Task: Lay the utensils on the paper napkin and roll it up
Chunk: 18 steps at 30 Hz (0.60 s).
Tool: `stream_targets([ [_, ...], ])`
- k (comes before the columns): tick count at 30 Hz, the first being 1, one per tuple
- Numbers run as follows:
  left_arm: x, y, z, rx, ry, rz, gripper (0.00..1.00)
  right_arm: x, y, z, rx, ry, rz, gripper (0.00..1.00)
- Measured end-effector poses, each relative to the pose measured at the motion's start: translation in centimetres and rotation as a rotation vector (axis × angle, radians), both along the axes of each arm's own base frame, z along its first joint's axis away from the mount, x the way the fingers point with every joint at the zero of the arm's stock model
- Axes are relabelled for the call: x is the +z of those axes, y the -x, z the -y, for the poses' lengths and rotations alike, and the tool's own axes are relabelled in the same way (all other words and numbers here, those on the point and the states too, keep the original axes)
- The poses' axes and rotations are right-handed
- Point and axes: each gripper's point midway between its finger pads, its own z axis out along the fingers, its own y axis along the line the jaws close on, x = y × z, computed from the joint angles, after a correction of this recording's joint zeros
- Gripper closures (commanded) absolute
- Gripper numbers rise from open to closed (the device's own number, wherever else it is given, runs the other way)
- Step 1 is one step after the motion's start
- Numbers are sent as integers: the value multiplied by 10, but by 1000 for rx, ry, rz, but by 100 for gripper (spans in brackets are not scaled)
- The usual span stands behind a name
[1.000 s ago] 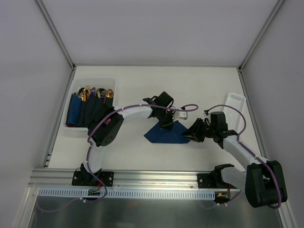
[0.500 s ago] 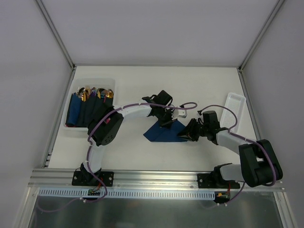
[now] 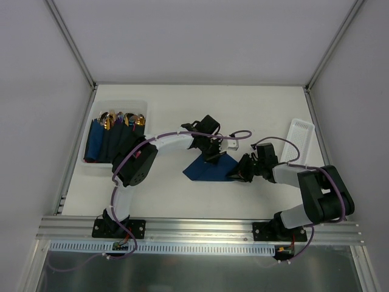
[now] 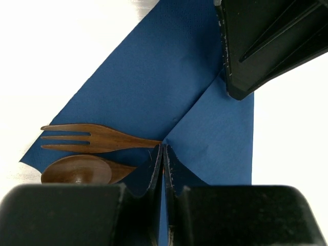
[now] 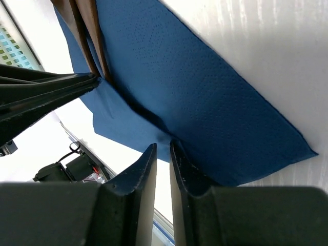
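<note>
A robot lab cell; white panel walls [image 3: 30,121], white table [image 3: 182,103], aluminium mounting rail [image 3: 194,226].

Top external: fixed high above and behind the arm bases, looking down and forward over the whole surface [image 3: 182,103]. It is far off, so the paper napkin [image 3: 206,171] is a small patch near centre, toward 5 o'clock.
Left wrist: very near, looking down past its own left fingers [image 4: 154,174] at 6 o'clock. The napkin fills the middle, with the utensils [image 4: 102,139] around 8 o'clock and the right fingers [image 4: 256,46] at 1 o'clock.
Right wrist: very near and low, tilted, skimming along the napkin. Its own fingers are at 6 o'clock, the left fingers at 9 o'clock, the utensils at 11 o'clock.
Shared: all three see the napkin. The wrist views face each other across it.
</note>
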Motion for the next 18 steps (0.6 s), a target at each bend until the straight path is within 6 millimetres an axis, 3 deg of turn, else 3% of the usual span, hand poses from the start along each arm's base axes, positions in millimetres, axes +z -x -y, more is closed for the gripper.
stream_targets([
  [6,2,-3,-3,39,-1,-21,75,-1,-2,-2,6,-11,5,82],
  [9,20,-7,-11,115,19,-63,60,-1,-2,-2,8,-11,7,83],
  [11,44,-9,-18,165,60,-90,59,-1,-2,-2,8,-11,7,83],
  [15,107,-5,-32,225,193,-157,69,-1,-2,-2,10,-10,8,83],
  [18,125,11,-31,210,254,-254,75,-1,-2,-2,11,-9,10,83],
])
